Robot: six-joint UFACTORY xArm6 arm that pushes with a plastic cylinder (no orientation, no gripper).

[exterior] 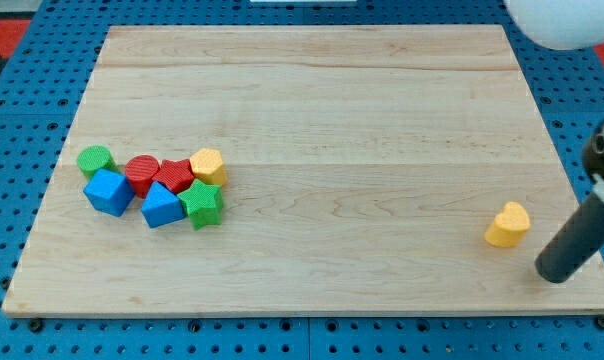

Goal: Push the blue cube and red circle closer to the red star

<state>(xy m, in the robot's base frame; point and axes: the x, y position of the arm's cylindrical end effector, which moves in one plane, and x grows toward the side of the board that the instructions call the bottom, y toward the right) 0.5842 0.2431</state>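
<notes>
The blue cube [108, 192] lies at the view's left on the wooden board [312, 110]. The red circle [141, 173] sits just above and right of it, touching the red star [174, 176]. All three are packed in one cluster. My tip [554, 274] is far off at the view's lower right, near the board's right edge, close to a yellow heart block [508, 225] and far from the cluster.
In the cluster are also a green circle [95, 159], a blue triangular block [161, 205], a green star [202, 204] and a yellow hexagon block [208, 165]. A blue pegboard [22, 130] surrounds the board. A white round object [567, 20] is at the top right.
</notes>
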